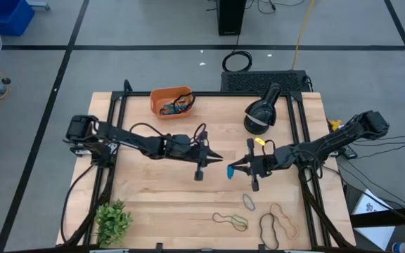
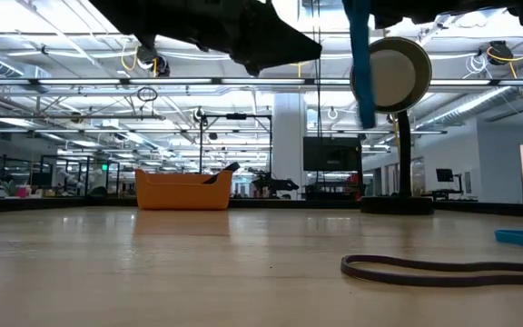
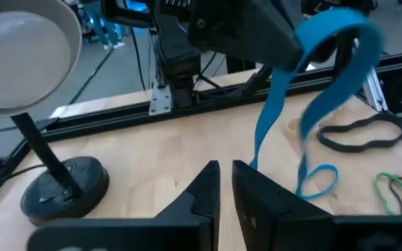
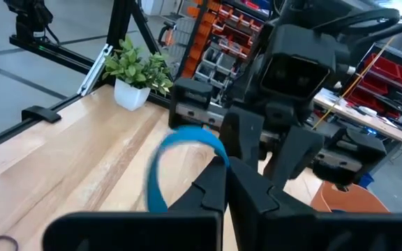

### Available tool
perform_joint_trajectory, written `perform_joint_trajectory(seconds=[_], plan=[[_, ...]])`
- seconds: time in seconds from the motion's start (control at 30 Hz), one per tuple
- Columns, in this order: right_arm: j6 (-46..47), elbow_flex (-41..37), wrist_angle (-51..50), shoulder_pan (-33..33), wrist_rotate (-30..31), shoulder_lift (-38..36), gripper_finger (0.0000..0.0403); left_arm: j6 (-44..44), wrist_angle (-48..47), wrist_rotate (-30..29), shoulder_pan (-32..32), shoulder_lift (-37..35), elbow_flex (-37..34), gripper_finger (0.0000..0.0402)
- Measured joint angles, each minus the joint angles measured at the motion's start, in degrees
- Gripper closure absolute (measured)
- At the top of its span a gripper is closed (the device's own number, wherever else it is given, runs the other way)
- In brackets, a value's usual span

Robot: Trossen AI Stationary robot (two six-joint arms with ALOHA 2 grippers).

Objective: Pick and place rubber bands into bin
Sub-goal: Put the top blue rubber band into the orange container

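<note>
My right gripper (image 1: 231,166) hangs above the middle of the table, shut on a blue rubber band (image 1: 230,171) that dangles in a twisted loop (image 3: 306,118). My left gripper (image 1: 219,156) faces it from the left, a short way off, its fingers (image 3: 208,185) drawn together to a narrow slit with nothing between them. The orange bin (image 1: 171,102) stands near the far edge and has several bands in it. More rubber bands (image 1: 230,221) lie flat on the table toward the near right. My right gripper pinches the blue band between its two fingers at a stretch of its upper part (image 4: 213,148). The fingers lie about level and come from the table's right. The band arcs beside the fingertips and hangs slack below them, its lower end (image 2: 365,113) clear of the table.
A black desk lamp (image 1: 262,112) stands at the far right, close behind my right arm. A small potted plant (image 1: 112,221) sits at the near left corner. A dark band (image 2: 443,266) and a tan one (image 1: 248,202) lie below and near my right gripper.
</note>
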Motion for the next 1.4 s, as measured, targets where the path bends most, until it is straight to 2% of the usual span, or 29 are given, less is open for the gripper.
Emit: perform_joint_trajectory(seconds=[0.13, 0.3, 0.4, 0.53, 0.83, 1.03, 1.23, 1.4], plan=[[-1.2, 0.0, 1.1, -0.2, 0.0, 1.0, 0.0403, 0.0, 3.4, 0.0, 0.0, 1.5, 0.0, 0.0332], [-1.4, 0.0, 1.0, -0.9, 0.0, 2.2, 0.0403, -0.5, 4.3, 0.7, 0.0, 2.1, 0.0, 0.0266], [-1.4, 0.0, 1.0, -1.2, 0.0, 2.4, 0.0403, -2.6, 4.1, 2.8, -0.2, 2.1, 0.0, 0.0235], [-1.6, 0.0, 1.7, -1.2, 0.0, 2.4, 0.0403, -5.0, 4.1, 6.6, -0.6, 2.1, 0.0, 0.0212], [-1.8, 0.0, 4.9, -1.3, 0.0, 2.4, 0.0403, -6.9, 4.9, 2.3, -1.1, 2.1, 0.0, 0.0217], [-1.8, 0.0, 7.3, -2.9, -0.3, 2.4, 0.0403, -7.0, 7.8, 2.2, -1.4, 2.1, 0.0, 0.0225], [-1.7, 0.0, 12.3, -5.0, -6.8, 4.0, 0.0403, -6.8, 8.8, 2.2, -1.7, 2.1, 0.0, 0.0236], [-2.1, 0.0, 15.1, -6.1, -7.5, 6.8, 0.0403, -7.0, 10.3, 2.2, -1.7, 2.1, 0.0, 0.0249]])
